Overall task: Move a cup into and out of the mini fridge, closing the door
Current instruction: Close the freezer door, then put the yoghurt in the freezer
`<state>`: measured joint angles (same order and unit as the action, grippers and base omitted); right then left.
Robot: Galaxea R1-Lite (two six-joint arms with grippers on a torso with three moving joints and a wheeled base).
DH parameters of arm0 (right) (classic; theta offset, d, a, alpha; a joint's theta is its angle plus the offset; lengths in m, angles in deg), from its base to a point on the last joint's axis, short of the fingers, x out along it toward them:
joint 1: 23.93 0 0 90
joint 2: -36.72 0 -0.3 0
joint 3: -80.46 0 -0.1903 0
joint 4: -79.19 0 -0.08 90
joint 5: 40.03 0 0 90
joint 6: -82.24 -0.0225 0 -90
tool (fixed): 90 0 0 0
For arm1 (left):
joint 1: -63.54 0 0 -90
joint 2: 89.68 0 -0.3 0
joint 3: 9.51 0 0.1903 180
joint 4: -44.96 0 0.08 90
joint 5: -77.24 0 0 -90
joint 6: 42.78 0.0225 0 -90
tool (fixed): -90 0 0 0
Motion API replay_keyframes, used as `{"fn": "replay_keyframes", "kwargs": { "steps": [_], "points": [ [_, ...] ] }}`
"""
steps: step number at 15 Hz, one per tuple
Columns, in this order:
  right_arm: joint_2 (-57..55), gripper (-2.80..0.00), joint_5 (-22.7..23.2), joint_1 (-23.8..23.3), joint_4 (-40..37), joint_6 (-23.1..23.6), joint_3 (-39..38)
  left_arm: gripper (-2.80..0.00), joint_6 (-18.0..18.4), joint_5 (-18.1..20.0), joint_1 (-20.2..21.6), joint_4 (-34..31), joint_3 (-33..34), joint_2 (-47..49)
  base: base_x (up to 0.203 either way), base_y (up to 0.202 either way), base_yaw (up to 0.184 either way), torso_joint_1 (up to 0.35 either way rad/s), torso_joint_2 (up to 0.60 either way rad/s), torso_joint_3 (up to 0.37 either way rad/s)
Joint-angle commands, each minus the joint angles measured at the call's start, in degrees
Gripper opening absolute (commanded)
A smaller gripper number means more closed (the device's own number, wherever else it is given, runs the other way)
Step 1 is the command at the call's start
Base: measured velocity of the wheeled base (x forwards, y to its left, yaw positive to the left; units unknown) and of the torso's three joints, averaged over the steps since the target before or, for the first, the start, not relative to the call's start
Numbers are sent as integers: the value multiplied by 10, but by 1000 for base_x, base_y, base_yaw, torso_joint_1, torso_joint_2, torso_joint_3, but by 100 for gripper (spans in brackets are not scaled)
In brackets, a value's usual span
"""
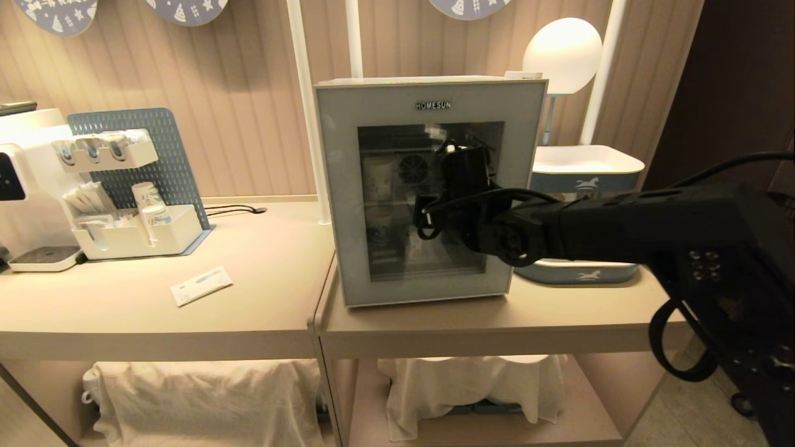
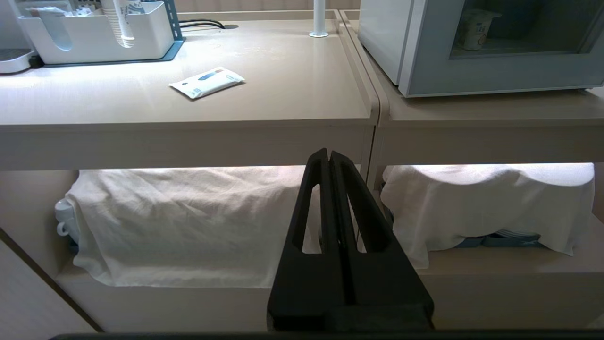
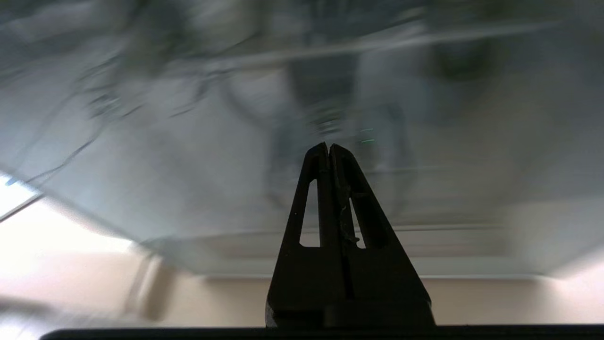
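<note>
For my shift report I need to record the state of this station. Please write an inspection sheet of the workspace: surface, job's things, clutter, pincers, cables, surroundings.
Surface: two beige counters side by side, with a seam between them.
Job's things: mini fridge on the right counter, door closed; cup on a shelf behind the glass.
Clutter: flat white packet; white organiser with paper cups; white machine at far left.
Pincers: right pincer shut, empty, near the door glass; left pincer shut, empty, low before the counters.
Cables: black cable on the left counter; black cable loop on the right arm.
Surroundings: white cloths over the lower shelves; globe lamp; stacked trays.
</note>
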<state>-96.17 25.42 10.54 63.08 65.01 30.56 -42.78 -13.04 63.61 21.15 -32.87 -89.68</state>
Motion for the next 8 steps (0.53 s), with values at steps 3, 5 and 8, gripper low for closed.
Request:
{"fn": "replay_keyframes", "kwargs": {
  "steps": [3,5,8],
  "points": [
    [169,-280,-112,-61,-2,14,-110,-280,-1,-1,-1,0,0,0,0,0,0,0,0,0],
    [282,-280,-145,-99,-1,22,-208,-280,-1,0,0,0,0,0,0,0,0,0,0,0],
    [483,-280,-169,-170,9,44,-362,-280,-1,-1,0,0,0,0,0,0,0,0,0,0]
  ]
}}
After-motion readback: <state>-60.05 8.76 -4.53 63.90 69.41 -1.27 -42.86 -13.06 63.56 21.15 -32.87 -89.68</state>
